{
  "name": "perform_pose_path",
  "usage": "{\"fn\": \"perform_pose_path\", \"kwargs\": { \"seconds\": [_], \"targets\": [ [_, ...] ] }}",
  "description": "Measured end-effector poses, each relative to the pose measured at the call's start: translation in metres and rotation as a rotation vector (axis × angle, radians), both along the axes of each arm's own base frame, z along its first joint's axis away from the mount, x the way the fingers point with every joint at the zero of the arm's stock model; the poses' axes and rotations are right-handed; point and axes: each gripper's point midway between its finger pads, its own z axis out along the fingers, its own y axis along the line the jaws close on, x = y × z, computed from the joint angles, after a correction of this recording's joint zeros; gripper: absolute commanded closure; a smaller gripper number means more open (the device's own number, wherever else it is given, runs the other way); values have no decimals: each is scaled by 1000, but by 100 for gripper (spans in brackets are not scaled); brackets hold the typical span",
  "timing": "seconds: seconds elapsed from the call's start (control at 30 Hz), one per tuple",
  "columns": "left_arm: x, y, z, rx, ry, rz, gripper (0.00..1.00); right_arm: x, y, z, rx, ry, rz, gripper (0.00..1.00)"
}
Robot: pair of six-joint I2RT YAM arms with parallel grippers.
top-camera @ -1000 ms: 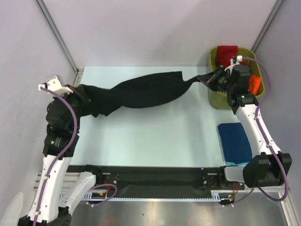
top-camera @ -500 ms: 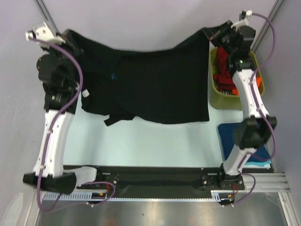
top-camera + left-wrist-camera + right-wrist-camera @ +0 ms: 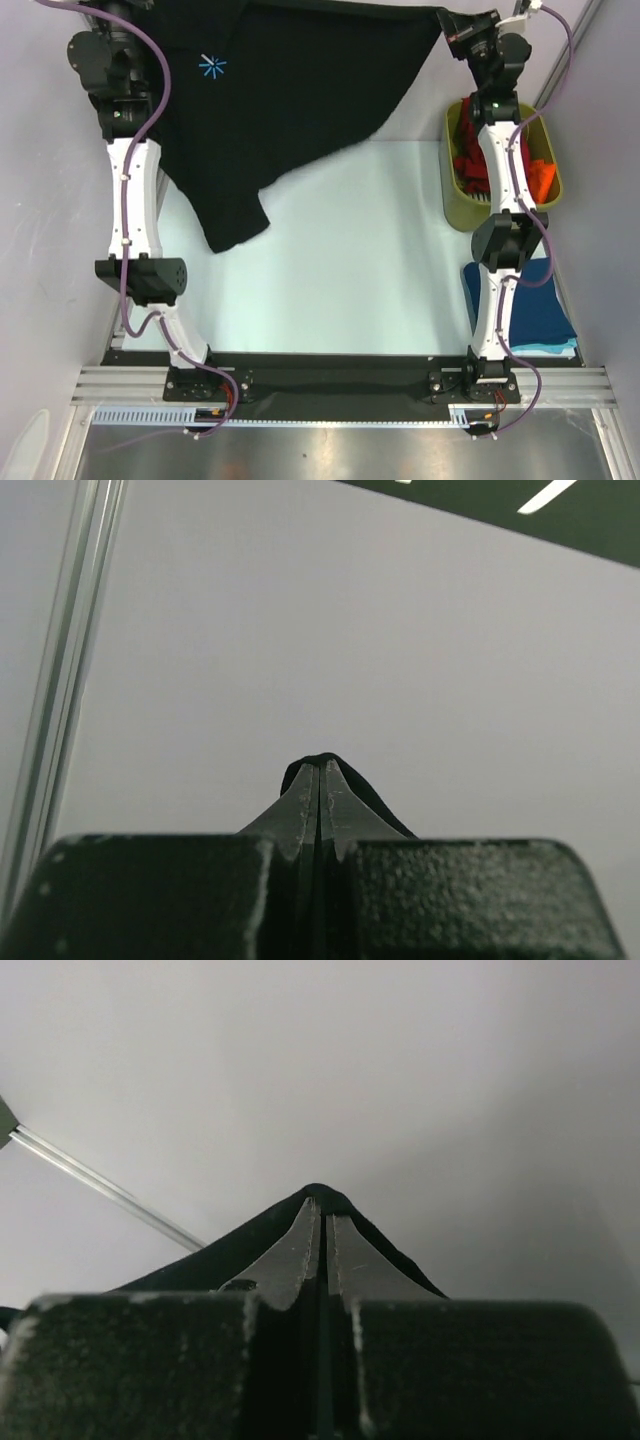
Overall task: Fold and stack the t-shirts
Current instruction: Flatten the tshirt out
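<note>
Top edge cropped, black t-shirt [image 3: 300, 90] pinched by left end effector [image 3: 318, 780] and right end effector [image 3: 323, 1215]

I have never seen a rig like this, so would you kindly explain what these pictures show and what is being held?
These are two robot arms bolted to a table. The wide picture looks down from above and behind them; the other two come from a camera on each wrist, looking along its own pincer. The left pincer and right pincer are each shut on an edge of a black t-shirt, holding it spread in the air between them. On the table lie a folded dark blue shirt and a green bin with red cloth and orange cloth inside.
</note>
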Motion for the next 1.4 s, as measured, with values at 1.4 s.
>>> {"fn": "perform_pose_path", "kwargs": {
  "seconds": [1.4],
  "targets": [
    [-282, 11, -587, -933, 1275, 258, 82, -401, 11, -439, -502, 1203, 254, 100]
  ]
}}
